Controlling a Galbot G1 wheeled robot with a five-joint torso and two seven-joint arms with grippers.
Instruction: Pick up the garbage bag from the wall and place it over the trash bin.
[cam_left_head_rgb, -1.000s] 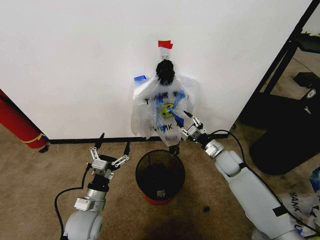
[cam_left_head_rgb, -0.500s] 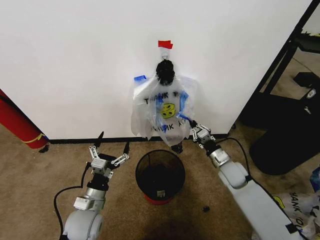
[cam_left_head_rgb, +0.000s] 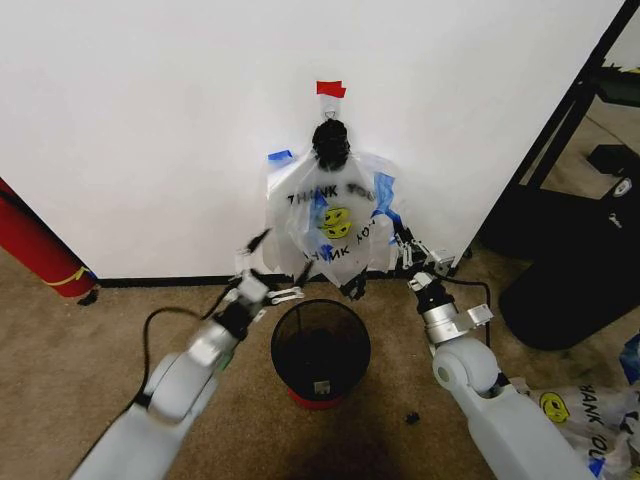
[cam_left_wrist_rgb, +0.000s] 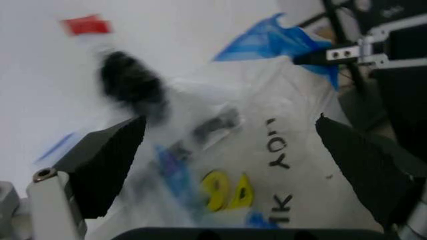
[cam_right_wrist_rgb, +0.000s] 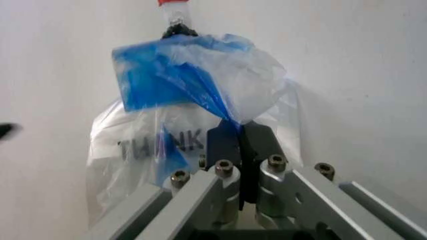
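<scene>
The garbage bag (cam_left_head_rgb: 335, 225) hangs from a hook on the white wall (cam_left_head_rgb: 150, 120), under a piece of red tape (cam_left_head_rgb: 330, 88). It is translucent, with "THANK YOU" print, a yellow smiley and blue patches. My right gripper (cam_left_head_rgb: 400, 240) is at the bag's right edge and shut on it; in the right wrist view that gripper (cam_right_wrist_rgb: 239, 145) pinches a blue patch of the bag (cam_right_wrist_rgb: 193, 80). Just off the bag's lower left corner, my left gripper (cam_left_head_rgb: 268, 270) is open. In its wrist view the bag (cam_left_wrist_rgb: 267, 150) lies ahead of the spread gripper (cam_left_wrist_rgb: 227, 170). The trash bin (cam_left_head_rgb: 320, 350), black mesh on a red base, stands below the bag.
A red cylinder (cam_left_head_rgb: 35, 245) leans at the far left by the baseboard. A black frame (cam_left_head_rgb: 570, 110) and a large solid black object (cam_left_head_rgb: 580, 270) stand at the right. More printed bags (cam_left_head_rgb: 590, 410) lie on the carpet at the lower right, and a small black scrap (cam_left_head_rgb: 410, 417) lies near the bin.
My left arm has reached forward to the bag's lower left. My right gripper has moved right to the bag's edge and shut on it, spreading the bag.
</scene>
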